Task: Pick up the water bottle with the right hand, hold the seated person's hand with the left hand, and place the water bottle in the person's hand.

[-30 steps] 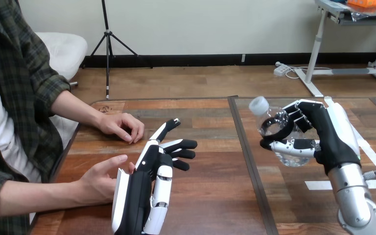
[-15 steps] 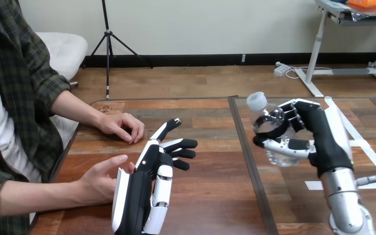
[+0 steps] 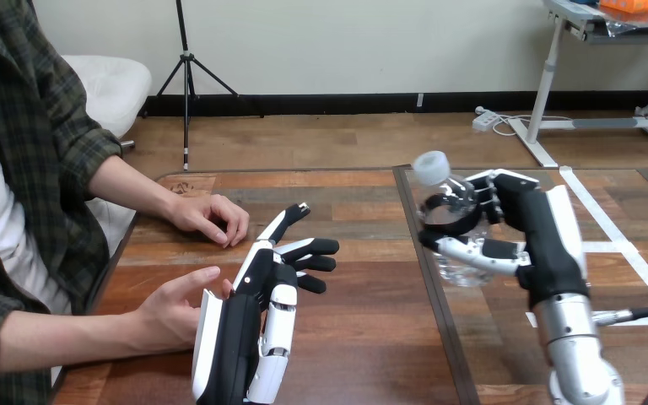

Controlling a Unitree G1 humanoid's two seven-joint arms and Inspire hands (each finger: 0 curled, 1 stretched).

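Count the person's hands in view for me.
2. The person's far hand rests curled on the table; the person's near hand lies open beside the left hand.

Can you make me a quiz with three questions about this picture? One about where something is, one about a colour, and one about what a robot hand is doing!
1. Where is the water bottle?
A. on the floor
B. in the right robot hand
C. inside a box

2. What colour is the bottle's cap?
A. red
B. blue
C. white

3. How are the fingers of the left robot hand?
A. curled round the bottle
B. straight and open
C. in a tight fist

Answers:
1 B: its fingers and thumb curl round the bottle, up above the table.
2 C: the cap on top is white.
3 B: the fingers reach straight out beside the person's hand, holding nothing.
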